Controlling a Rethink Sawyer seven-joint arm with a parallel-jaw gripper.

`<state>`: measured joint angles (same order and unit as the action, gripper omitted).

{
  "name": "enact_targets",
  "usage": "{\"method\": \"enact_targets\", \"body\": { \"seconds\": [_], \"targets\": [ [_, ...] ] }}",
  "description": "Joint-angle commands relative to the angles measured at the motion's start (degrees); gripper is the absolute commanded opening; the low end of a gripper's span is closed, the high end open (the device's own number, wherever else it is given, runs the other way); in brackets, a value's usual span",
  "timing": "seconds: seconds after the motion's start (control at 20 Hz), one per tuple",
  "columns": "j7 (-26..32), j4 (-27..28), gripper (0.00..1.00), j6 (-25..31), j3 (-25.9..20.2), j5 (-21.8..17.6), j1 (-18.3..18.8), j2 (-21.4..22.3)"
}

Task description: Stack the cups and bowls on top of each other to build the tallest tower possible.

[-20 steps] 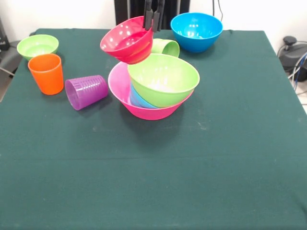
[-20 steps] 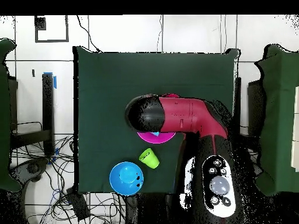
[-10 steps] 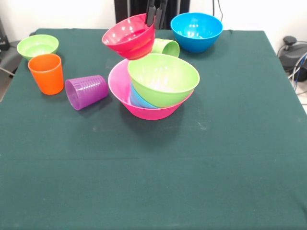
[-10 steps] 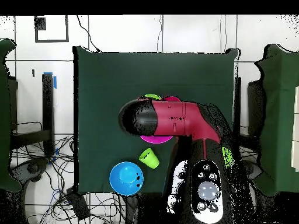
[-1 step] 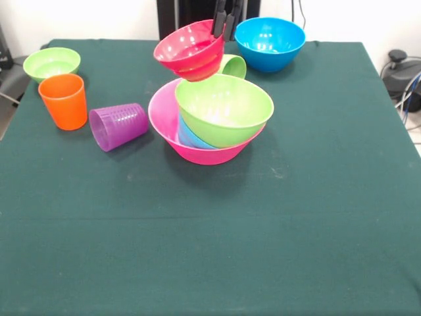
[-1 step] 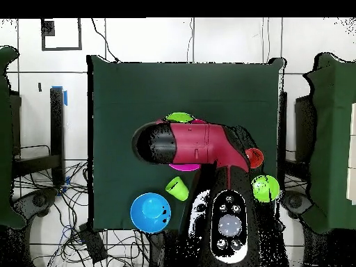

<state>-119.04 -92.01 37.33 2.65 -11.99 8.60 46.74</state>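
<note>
Front view: the gripper [image 5: 227,18] pinches the rim of the red bowl [image 5: 190,51], which hangs tilted just below the fingers, above the tower [image 5: 212,118]. Best to level it over the green bowl [image 5: 224,108] before release. A light green cup [image 5: 230,66] lies just behind; the blue bowl [image 5: 270,43] sits beside the fingers.

Overhead view: the arm [image 6: 191,144] hides the fingers and most of the pink bowl [image 6: 182,165].

A robotics lab: cloth-covered table [image 5: 210,250], loose floor cables [image 6: 62,229], red robot arm [image 6: 201,142] overhead.
</note>
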Motion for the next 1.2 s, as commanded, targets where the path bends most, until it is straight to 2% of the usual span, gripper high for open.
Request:
{"method": "enact_targets", "body": {
  "seconds": [0.05,0.2,0.25,0.55,0.95,1.0,1.1,1.2],
  "targets": [
    [-10.6,-1.6,0.00,-2.5,-0.8,2.4,-0.8,-3.7],
    [-10.1,-2.0,0.00,-2.7,-0.7,3.3,-0.6,-3.7],
    [-9.9,-2.1,1.00,-2.8,-0.7,3.5,-0.6,-3.7],
    [-10.1,-2.0,1.00,-3.7,0.6,3.6,-1.7,-4.0],
    [-8.8,-1.7,1.00,-4.3,0.5,4.2,-1.1,-4.7],
    [-8.1,-2.1,1.00,-5.4,-0.2,4.4,-0.3,-4.9],
    [-4.6,-3.7,1.00,-10.0,-3.6,4.8,3.9,-6.0],
    [2.4,-4.6,1.00,-13.1,-10.2,5.8,11.3,-8.2]
  ]
}}
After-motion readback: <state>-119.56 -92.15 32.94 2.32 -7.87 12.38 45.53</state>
